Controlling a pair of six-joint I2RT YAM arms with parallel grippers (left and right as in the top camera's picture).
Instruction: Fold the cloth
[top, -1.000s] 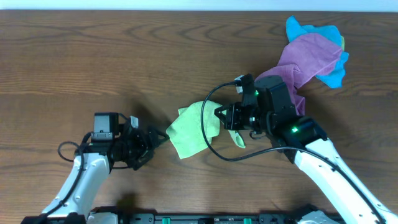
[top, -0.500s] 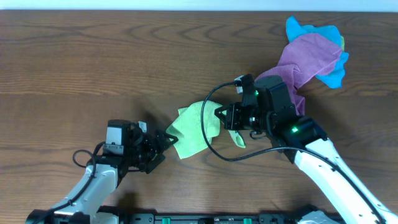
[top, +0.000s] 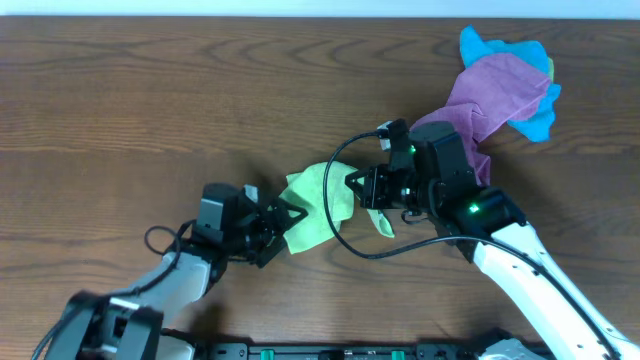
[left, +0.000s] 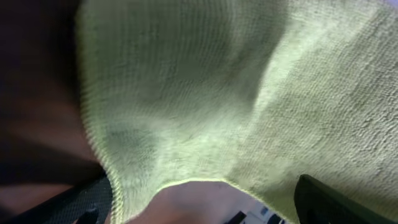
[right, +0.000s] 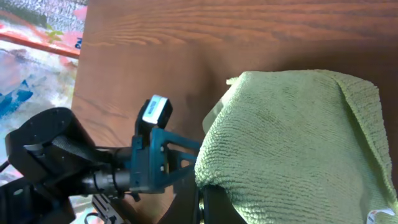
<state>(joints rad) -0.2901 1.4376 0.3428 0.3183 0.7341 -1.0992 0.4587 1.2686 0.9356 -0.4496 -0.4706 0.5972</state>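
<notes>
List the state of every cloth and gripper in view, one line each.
the cloth, bunched and not yet folded, its right side lifted
left gripper, open, fingers astride the cloth's left edge
right gripper, shut on the cloth's right side
purple cloth, crumpled in a heap at the far right
blue cloth, crumpled, partly under the purple cloth

Rough, matt looped terry on the lime-green cloth (top: 312, 205), smooth dark grained wood table (top: 150, 90) with faint sheen, soft matt fabric of purple cloth (top: 490, 95) and blue cloth (top: 478, 45).
</notes>
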